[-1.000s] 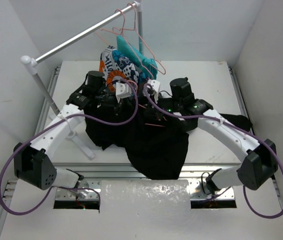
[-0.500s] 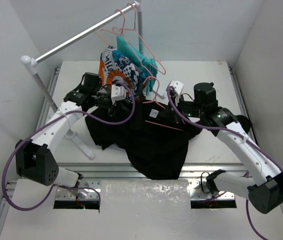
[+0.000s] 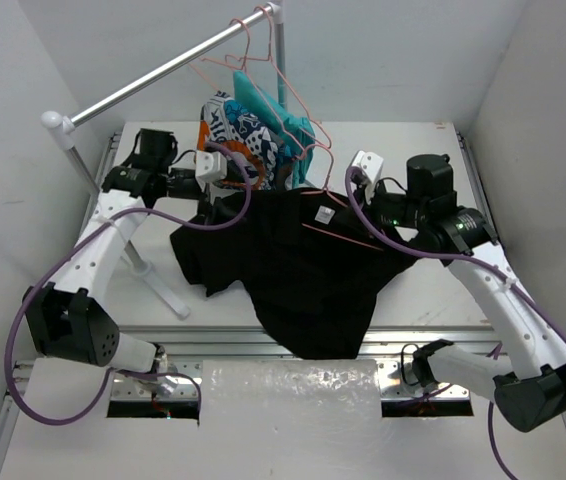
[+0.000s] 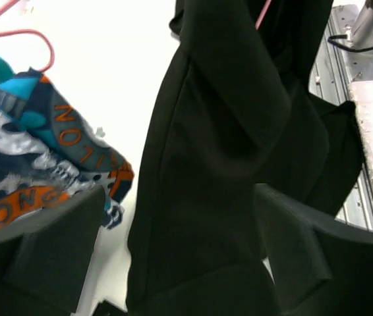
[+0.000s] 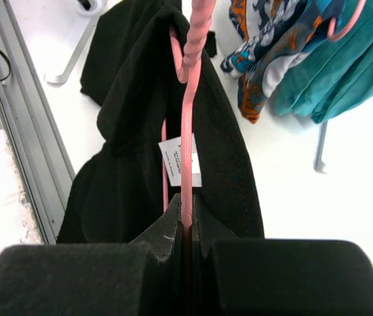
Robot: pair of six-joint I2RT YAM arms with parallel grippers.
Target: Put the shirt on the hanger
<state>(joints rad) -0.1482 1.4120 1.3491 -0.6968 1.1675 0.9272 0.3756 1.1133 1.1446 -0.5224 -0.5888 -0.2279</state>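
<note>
Black shirt (image 3: pixel 303 270) at mid-tabletop (image 3: pixel 413 150), held up by its salmon-pink wire hanger (image 5: pixel 188 131).
Plain, limp and creased, it has a white label (image 5: pixel 173 158) at the collar, crossed by the wire, and its lower part spills over the near edge. The right pincer (image 5: pixel 185 227) clamps the hanger; the left pincer (image 4: pixel 180 197) stands wide, with fabric loose between its fingers.

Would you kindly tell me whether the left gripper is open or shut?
Open: the left gripper shows its fingers wide apart, the shirt hanging between them.
</note>
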